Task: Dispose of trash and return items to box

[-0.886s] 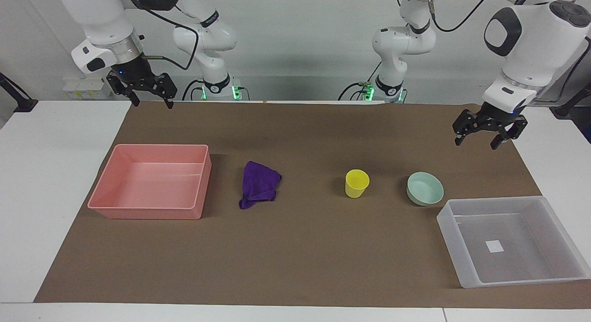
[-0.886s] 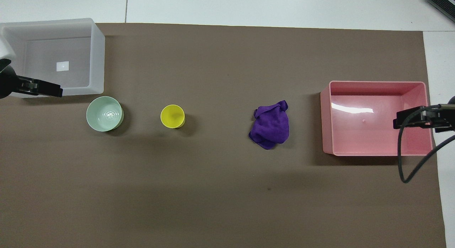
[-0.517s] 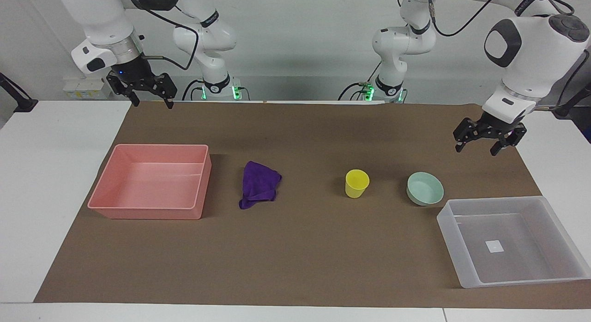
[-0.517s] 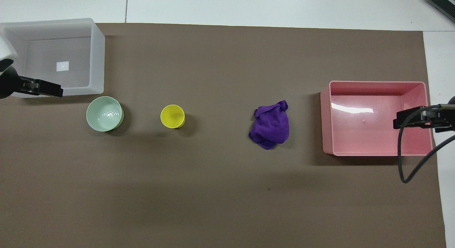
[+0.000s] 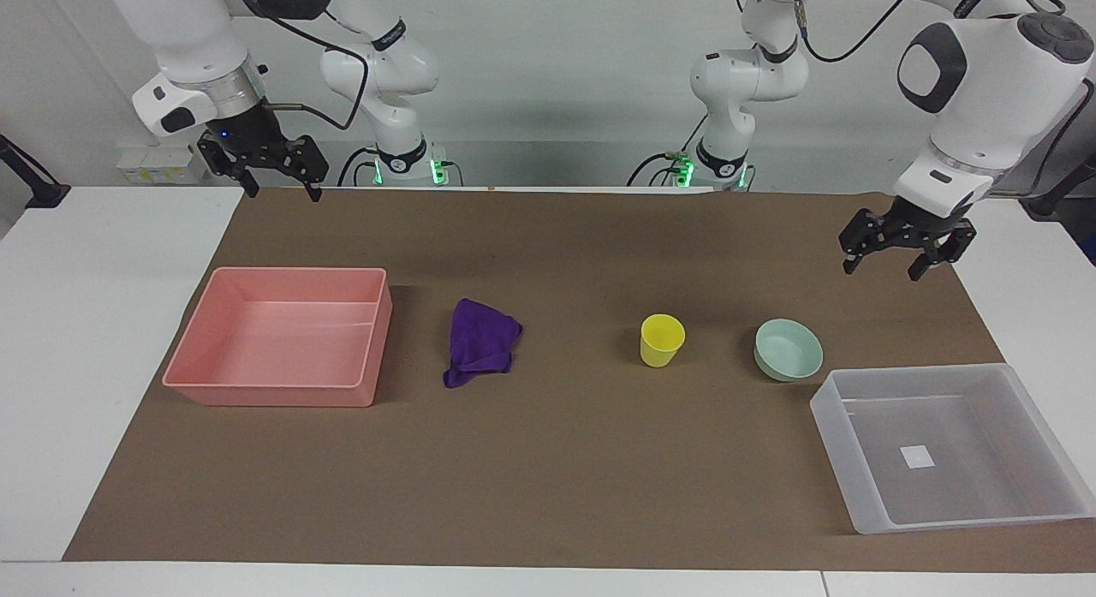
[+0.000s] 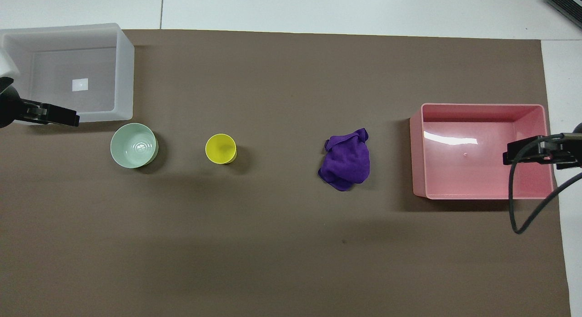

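Note:
A deep-purple cloth (image 5: 481, 349) (image 6: 345, 162) lies crumpled on the brown mat beside the pink tray. The yellow cup (image 5: 662, 340) (image 6: 220, 148) stands upright mid-mat. Beside it sits the mint-green bowl (image 5: 788, 350) (image 6: 134, 145). The translucent box (image 5: 835, 426) (image 6: 125, 76), empty but for a white sticker, sits at the left arm's end. My left gripper (image 5: 882, 270) (image 6: 68, 119) hangs open and empty over the mat by the box's wall that faces the robots. My right gripper (image 5: 285, 193) (image 6: 511, 155) waits open and empty, high over the right arm's end of the mat.
The pink tray (image 5: 274, 397) (image 6: 416, 153) is empty and sits at the right arm's end. A brown mat (image 5: 548, 477) covers most of the white table. A black cable (image 6: 516, 208) hangs from the right arm past the tray.
The left gripper has barely moved. The right arm and all objects stayed still.

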Action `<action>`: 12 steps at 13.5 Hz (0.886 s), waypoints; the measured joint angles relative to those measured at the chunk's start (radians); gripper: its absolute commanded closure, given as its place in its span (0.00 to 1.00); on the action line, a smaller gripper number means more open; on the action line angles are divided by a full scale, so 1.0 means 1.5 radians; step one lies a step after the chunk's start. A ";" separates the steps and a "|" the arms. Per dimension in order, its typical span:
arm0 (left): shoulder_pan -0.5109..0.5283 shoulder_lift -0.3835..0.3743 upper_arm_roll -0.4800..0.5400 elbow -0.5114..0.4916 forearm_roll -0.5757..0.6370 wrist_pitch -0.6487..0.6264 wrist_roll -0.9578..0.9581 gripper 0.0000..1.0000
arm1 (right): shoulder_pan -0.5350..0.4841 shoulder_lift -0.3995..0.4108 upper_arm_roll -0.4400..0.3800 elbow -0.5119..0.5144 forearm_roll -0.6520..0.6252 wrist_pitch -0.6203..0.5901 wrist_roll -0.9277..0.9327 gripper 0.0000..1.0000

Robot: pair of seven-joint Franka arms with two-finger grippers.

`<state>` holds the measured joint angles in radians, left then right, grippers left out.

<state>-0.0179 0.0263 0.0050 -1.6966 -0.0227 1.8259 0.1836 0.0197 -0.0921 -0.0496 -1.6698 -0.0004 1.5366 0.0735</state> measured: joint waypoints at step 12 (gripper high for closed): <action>0.001 0.047 0.000 -0.021 0.000 0.051 -0.063 0.00 | 0.000 0.000 0.000 0.000 0.000 0.000 0.000 0.00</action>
<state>-0.0171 0.0967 0.0053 -1.7284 -0.0227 1.9022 0.0889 0.0197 -0.0921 -0.0496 -1.6698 -0.0004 1.5366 0.0735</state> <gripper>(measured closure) 0.000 0.000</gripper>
